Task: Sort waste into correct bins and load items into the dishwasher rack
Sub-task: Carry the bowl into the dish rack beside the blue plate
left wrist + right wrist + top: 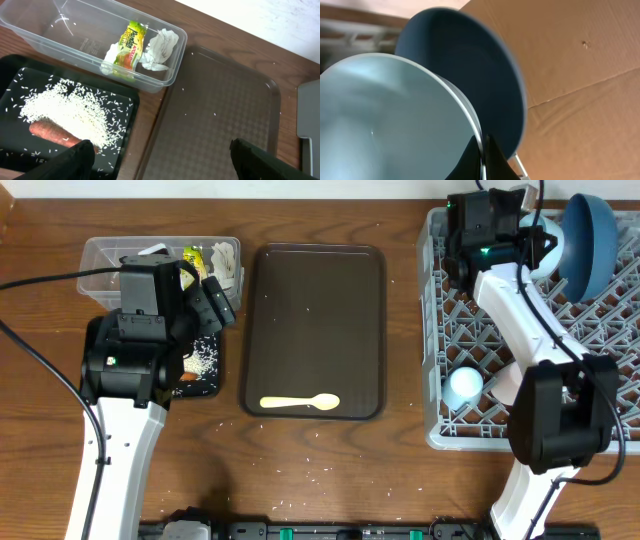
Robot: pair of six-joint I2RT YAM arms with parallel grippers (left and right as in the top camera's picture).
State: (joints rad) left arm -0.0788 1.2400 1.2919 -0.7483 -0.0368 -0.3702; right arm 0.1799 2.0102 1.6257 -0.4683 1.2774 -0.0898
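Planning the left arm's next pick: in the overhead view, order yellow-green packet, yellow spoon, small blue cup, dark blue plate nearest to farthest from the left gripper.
From the left gripper:
1. yellow-green packet, in clear tub
2. yellow spoon, on brown tray
3. small blue cup, near-left in the rack
4. dark blue plate, rack's far right

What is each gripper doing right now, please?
Left gripper: open, holding nothing.
Right gripper: closed on the rim of the bowl.
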